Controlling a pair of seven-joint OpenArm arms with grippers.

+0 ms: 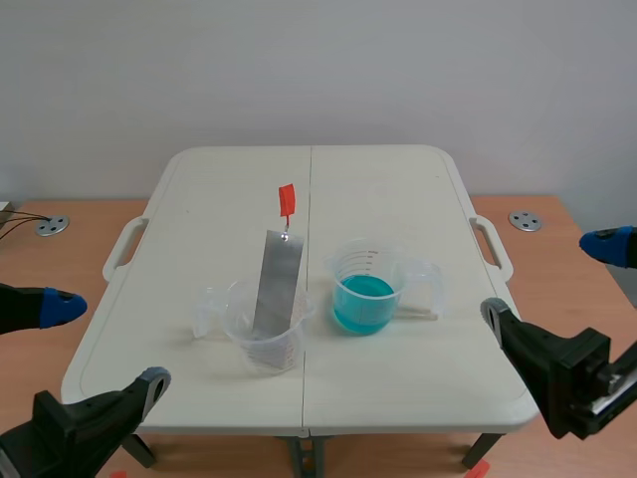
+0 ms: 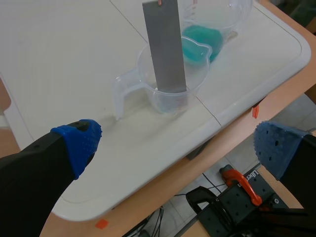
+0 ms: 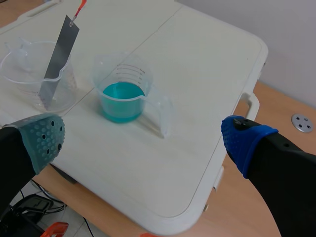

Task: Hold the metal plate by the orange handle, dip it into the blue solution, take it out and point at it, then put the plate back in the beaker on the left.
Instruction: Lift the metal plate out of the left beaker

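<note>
The left gripper [image 1: 107, 344] and right gripper [image 1: 549, 279] are seen open, empty; the metal plate [image 1: 276, 284] is stood in the left beaker [image 1: 264, 339], dipping judged undone.

Your left gripper [image 1: 100, 344] sits low at the near left corner of the scene, its fingers spread wide apart. Your right gripper [image 1: 550, 279] sits low at the near right, fingers likewise spread wide. The two grippers are well apart, each angled inward toward the middle.
</note>
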